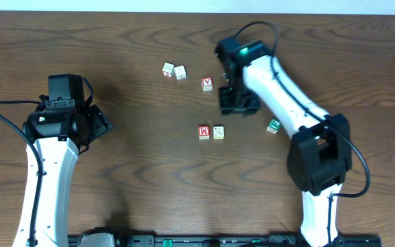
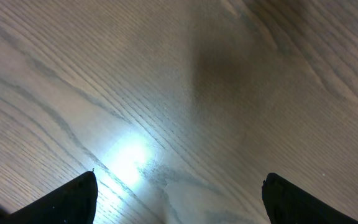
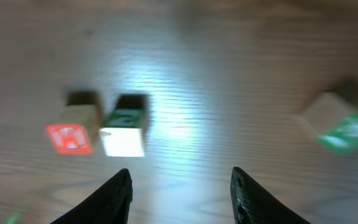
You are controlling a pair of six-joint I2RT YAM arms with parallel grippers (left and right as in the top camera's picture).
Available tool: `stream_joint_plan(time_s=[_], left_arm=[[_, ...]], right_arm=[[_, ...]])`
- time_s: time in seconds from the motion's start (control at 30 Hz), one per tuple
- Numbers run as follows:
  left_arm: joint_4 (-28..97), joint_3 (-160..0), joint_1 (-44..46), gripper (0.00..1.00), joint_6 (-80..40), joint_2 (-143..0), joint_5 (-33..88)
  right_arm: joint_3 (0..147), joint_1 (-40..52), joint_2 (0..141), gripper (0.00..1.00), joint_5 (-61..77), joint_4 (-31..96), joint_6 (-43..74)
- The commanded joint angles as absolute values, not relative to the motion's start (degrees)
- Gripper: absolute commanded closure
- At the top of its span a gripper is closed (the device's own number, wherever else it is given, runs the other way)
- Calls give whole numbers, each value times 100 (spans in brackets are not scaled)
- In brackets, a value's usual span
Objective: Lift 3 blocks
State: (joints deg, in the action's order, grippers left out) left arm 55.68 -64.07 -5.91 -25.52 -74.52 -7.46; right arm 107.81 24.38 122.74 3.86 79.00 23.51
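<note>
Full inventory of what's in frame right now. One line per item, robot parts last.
red M block: 1, red face with white letter, mid-table
cream block: 1, pale cream, right beside the red M block
green block: 1, green face, on its own next to the right arm
red V block: 1, red face, behind the M pair, near the right claw
pale blocks: 2, pale, side by side at the far side; markings too small to read
table: 1, dark brown wood
left arm: 1, white and black
right arm: 1, white and black
left claw: 1, black, open, empty, over bare wood
right claw: 1, black, open, empty
</note>
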Motion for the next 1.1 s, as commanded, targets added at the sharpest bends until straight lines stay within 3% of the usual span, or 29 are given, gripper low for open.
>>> stream_joint_plan(time_s=[0.0,0.37,0.73,1.07], left_arm=[[5588,-6429,-615,15,-2582,-7470,-799],[5588,-6429,-615,15,-2582,-7470,-799],[5588,-6429,-615,15,-2582,-7470,-799],[5590,-6429,-615,15,-2582,-7470,-799]], right_arm=[[10901,2016,12237,49,58,8173,2049],[10691,1052,12237,42,-145,8635,1474],[9769,1015,12237,36,-150,7634,-43],[9054,1061,12237,30,-141,6888,-591]])
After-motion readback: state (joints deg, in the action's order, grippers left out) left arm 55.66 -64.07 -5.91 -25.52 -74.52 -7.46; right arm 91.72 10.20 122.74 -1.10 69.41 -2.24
